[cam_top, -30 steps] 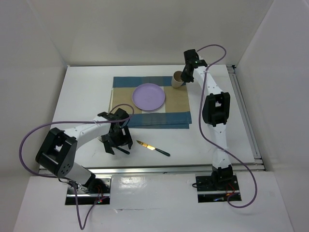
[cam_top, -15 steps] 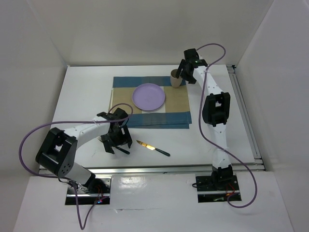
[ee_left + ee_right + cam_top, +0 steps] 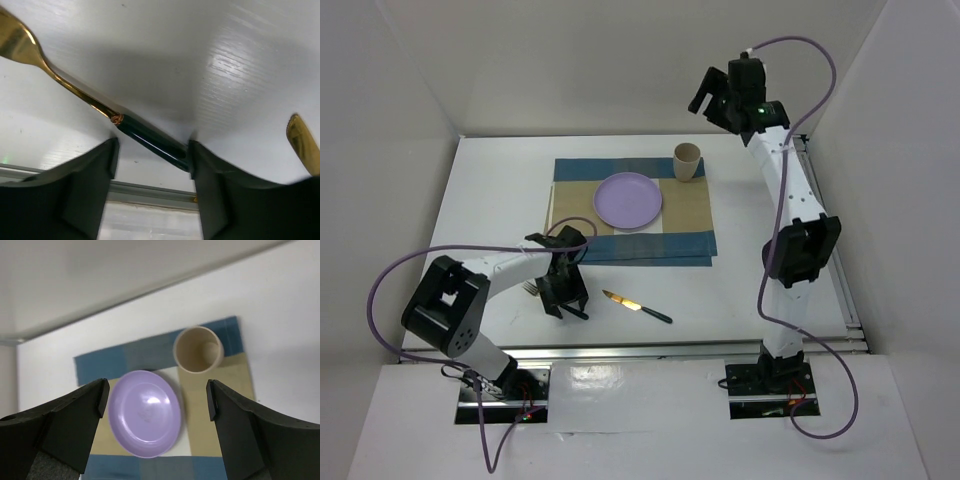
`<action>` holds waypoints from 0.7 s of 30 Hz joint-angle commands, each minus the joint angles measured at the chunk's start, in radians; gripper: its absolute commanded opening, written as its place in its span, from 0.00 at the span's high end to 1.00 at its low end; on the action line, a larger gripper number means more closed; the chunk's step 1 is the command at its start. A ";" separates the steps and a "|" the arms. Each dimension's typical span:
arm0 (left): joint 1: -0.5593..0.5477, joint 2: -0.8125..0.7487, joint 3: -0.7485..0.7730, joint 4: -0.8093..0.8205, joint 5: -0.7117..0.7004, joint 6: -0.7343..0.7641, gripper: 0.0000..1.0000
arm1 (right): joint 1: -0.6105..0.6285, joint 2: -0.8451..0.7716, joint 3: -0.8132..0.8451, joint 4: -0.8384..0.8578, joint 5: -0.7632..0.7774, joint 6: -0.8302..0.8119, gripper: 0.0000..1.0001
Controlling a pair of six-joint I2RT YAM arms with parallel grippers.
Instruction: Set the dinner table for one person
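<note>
A fork (image 3: pixel 533 289) with a gold head and dark handle (image 3: pixel 150 142) lies near the front left of the dinner table (image 3: pixel 500 190). My left gripper (image 3: pixel 565 303) is down over it, jaws open on either side of the handle; the right finger (image 3: pixel 210 180) touches the handle's end, the left finger stands just apart. A gold knife (image 3: pixel 638 307) lies to the right, its tip (image 3: pixel 302 145) in the left wrist view. A purple plate (image 3: pixel 628 200) and a tan cup (image 3: pixel 688 162) stand on the striped placemat (image 3: pixel 620 245). My right gripper (image 3: pixel 705 95) hangs open and empty high above them.
The right wrist view looks down on the plate (image 3: pixel 145 415), cup (image 3: pixel 198 350) and placemat (image 3: pixel 100 365). Aluminium rails run along the front edge (image 3: pixel 650 350) and the right edge (image 3: pixel 830 240). White walls enclose the back and sides.
The right gripper opened, let go of the cup and rose up and back. The left jaws narrowed around the fork's handle.
</note>
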 commanded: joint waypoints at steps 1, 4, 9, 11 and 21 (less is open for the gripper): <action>0.006 0.024 -0.018 0.044 -0.003 -0.031 0.32 | 0.026 -0.087 -0.025 0.080 -0.023 -0.018 0.09; 0.006 0.038 0.007 0.023 -0.017 -0.040 0.66 | 0.026 -0.128 -0.063 0.046 -0.023 -0.051 0.09; 0.006 -0.081 0.025 -0.086 -0.056 -0.040 0.99 | 0.046 -0.242 -0.258 0.017 -0.127 -0.151 0.10; 0.006 -0.152 0.059 -0.164 -0.056 -0.017 1.00 | 0.084 -0.292 -0.435 0.017 -0.097 -0.200 0.12; 0.104 0.070 0.579 -0.318 -0.247 0.375 1.00 | 0.379 -0.556 -1.043 0.049 -0.152 -0.356 0.19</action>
